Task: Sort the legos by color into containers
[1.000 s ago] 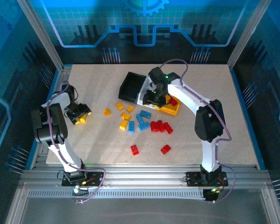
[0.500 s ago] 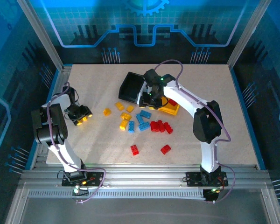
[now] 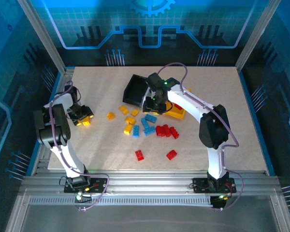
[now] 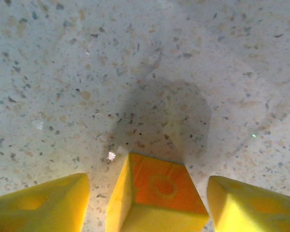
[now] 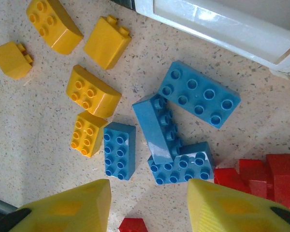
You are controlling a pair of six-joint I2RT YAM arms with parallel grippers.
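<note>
Bricks lie loose on the speckled table [image 3: 101, 150] in the overhead view, and I take the blue bricks [image 3: 147, 126] near its middle as my mark. Loose yellow bricks [image 3: 129, 120] lie just left of them. A red cluster [image 3: 166, 130] sits just to their right, and two single red bricks [image 3: 139, 154] lie nearer my bases. Beyond the blue bricks stands the black bin [image 3: 134, 89]. The yellow bin [image 3: 176, 113] is beyond them and to the right, and my right arm covers part of it. My right gripper [image 3: 152, 102] hangs just beyond the blue bricks. My left gripper [image 3: 82, 118] is well to their left, with something yellow between its fingers.

At my left wrist, my yellow fingers [image 4: 38, 208] are closing around a yellow brick [image 4: 157, 198]. The face with a ring on it points toward the camera, and below it are bare table and shadow.

At my right wrist, my fingertips [image 5: 63, 208] stand apart with nothing between them, at the near edge of the blue bricks. One blue brick leans across another. The white bin [image 5: 217, 24] lies just beyond them, with yellow bricks to their left and the red ones to their right.
</note>
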